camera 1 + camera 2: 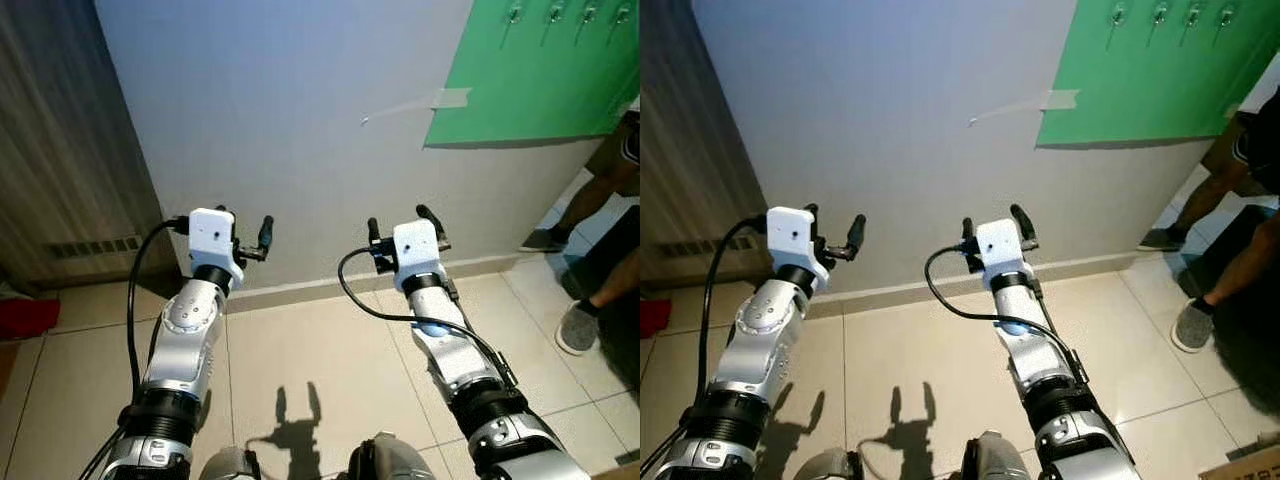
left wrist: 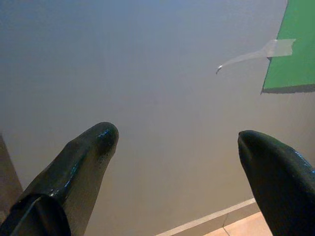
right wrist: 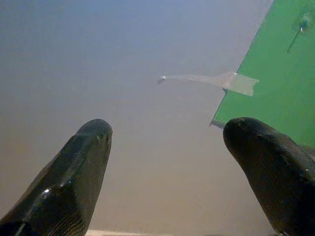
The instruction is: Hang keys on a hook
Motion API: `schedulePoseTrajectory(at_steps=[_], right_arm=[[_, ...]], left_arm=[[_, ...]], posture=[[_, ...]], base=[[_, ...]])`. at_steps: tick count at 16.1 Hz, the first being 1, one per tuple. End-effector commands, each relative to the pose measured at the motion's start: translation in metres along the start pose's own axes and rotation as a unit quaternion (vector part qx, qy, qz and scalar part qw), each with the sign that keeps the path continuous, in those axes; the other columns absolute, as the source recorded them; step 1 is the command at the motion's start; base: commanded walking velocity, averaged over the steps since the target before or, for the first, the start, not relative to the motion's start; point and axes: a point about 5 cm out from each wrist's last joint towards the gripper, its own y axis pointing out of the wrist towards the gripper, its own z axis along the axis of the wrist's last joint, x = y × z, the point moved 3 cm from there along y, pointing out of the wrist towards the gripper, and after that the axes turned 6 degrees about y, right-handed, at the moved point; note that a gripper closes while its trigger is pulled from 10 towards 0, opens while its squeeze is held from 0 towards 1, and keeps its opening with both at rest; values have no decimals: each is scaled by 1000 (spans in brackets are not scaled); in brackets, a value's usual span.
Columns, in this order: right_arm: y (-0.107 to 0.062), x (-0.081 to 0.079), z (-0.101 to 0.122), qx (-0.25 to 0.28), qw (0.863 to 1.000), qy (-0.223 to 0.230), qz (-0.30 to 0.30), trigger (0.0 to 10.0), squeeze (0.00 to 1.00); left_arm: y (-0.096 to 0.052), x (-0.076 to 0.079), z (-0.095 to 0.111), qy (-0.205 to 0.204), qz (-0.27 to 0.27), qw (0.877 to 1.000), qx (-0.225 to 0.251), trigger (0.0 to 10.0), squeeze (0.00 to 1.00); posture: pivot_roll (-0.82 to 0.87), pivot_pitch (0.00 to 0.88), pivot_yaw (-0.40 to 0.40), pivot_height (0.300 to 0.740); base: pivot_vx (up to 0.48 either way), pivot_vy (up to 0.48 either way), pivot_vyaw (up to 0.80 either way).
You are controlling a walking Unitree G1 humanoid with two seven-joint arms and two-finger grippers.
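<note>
Reaching forward over the beige tiled floor (image 1: 300,350), two silver arms are raised side by side toward the plain pale grey wall (image 1: 300,120), which serves as the landmark for everything else. The left gripper (image 1: 243,236) sits low before that wall, near its skirting, its two black fingers (image 2: 74,172) spread apart with nothing between them. The right gripper (image 1: 402,226) sits just as low before the wall, beside the left one and apart from it, its fingers (image 3: 74,182) likewise released and holding nothing. Shadows of the spread fingers fall on the tiles below. High on the wall, above and beyond the right gripper, hangs a flat green board (image 1: 540,70); a strip of clear tape (image 3: 216,81) runs from its lower corner out across the bare wall. Along the board's upper edge is a row of small metal hooks (image 1: 552,12), each with something thin hanging down, too small to identify. No keys can be made out, and no writing or label is legible anywhere. At the wall's far right end a person's legs and grey shoes (image 1: 578,328) stand on the tiles.
</note>
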Motion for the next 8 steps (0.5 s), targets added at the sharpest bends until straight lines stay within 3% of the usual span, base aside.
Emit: schedulePoseTrajectory(at_steps=[1, 2, 3, 4, 6, 8], right_arm=[[-12, 15, -31, -65, 998, 11, -21, 10000, 0], [-25, 22, -55, -110, 993, -14, -27, 10000, 0], [-36, 24, -67, -124, 991, -37, -17, 10000, 0], [-37, 24, -68, -126, 991, -39, -18, 10000, 0], [-30, 25, -56, -100, 994, -27, -24, 10000, 0], [-20, 19, -43, -73, 997, -26, -23, 10000, 0]], left_arm=[[-3, -7, -14, 4, 15, 999, -32, 10000, 0], [-8, -13, -32, 11, 23, 998, -60, 10000, 0], [-15, -17, -57, 21, 19, 994, -106, 10000, 0], [-17, -17, -64, 20, 17, 992, -121, 10000, 0], [-18, -18, -66, 14, 14, 993, -118, 10000, 0], [-12, -7, -58, 18, -4, 995, -101, 10000, 0]], posture=[[45, 0, -25, 688], [47, 0, -19, 688], [42, 0, -7, 688], [42, 0, -7, 688], [23, 0, -4, 688], [15, 0, -1, 688]], base=[[0, 0, 0], [0, 0, 0], [0, 0, 0], [0, 0, 0], [0, 0, 0], [0, 0, 0]])
